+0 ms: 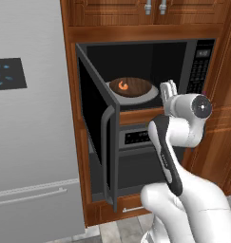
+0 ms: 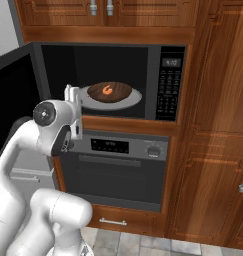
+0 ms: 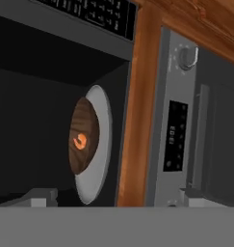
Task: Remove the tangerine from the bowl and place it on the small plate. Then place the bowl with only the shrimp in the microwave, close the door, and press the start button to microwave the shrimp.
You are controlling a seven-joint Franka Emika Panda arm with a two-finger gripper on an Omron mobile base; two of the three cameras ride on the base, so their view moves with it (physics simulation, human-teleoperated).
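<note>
Mid-frame in the left base view, the claw (image 1: 168,90) hangs with fingers apart and empty at the microwave (image 1: 200,66) mouth's right edge. Its door (image 1: 100,133) stands open leftward. Deeper inside, the bowl (image 1: 130,88) holding the shrimp (image 1: 122,85) sits on the turntable (image 1: 148,98).

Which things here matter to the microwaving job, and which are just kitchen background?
Job:
- bowl with shrimp, already on the turntable
- microwave door, swung open
- keypad
- tool, open, just outside the microwave

Background:
- oven
- fridge
- cabinets
</note>
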